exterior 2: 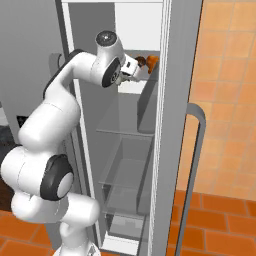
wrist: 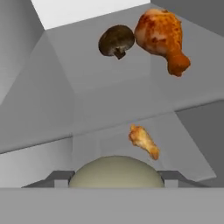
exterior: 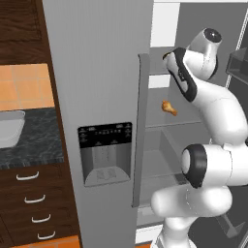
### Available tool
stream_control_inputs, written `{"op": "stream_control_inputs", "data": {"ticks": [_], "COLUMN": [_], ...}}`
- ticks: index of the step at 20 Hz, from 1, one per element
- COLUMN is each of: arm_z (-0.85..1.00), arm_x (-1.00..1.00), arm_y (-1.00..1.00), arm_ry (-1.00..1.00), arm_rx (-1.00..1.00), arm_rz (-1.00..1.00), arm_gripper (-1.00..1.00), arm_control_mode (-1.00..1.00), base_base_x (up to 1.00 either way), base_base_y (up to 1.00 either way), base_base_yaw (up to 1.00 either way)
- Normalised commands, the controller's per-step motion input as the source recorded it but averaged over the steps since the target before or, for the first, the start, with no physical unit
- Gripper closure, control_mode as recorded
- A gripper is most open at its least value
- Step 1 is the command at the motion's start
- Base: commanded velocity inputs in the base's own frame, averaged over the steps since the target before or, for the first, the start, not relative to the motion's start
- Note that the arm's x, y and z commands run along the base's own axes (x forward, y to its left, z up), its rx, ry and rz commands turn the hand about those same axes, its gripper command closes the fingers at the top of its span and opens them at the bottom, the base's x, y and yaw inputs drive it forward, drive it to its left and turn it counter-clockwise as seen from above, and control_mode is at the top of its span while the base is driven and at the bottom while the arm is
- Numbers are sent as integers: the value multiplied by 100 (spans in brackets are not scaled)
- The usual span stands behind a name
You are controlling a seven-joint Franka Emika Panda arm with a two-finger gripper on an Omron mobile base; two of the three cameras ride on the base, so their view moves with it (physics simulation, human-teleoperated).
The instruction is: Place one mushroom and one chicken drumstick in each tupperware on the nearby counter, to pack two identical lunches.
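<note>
Pale, rounded mushroom cap sits between the gripper fingertips, which stand partly apart and seem to hold it. Near it on the glass fridge shelf, a brown mushroom touches a chicken drumstick. Another drumstick lies on the shelf below.

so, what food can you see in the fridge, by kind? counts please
mushroom: 2 (a dark one further back, a pale one right at the near edge of the hand view)
chicken drumstick: 2 (one beside the dark mushroom, one lower down)
total: 4
</note>
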Motion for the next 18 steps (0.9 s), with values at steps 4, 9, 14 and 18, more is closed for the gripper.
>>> {"op": "stream_control_inputs", "data": {"ticks": [4,9,14,18], "arm_z": [-42,-57,-44,-54], "arm_x": [-99,-100,-99,-87], "arm_y": [5,38,29,10], "arm_ry": [11,9,9,7], "arm_rx": [0,-9,-7,0], "arm_rz": [0,0,4,1], "arm_gripper": [100,100,100,100], "arm_control_mode": [-100,-100,-100,-100], "base_base_x": [0,0,0,0], "base_base_y": [0,0,0,0], "base_base_yaw": [0,0,0,0]}}
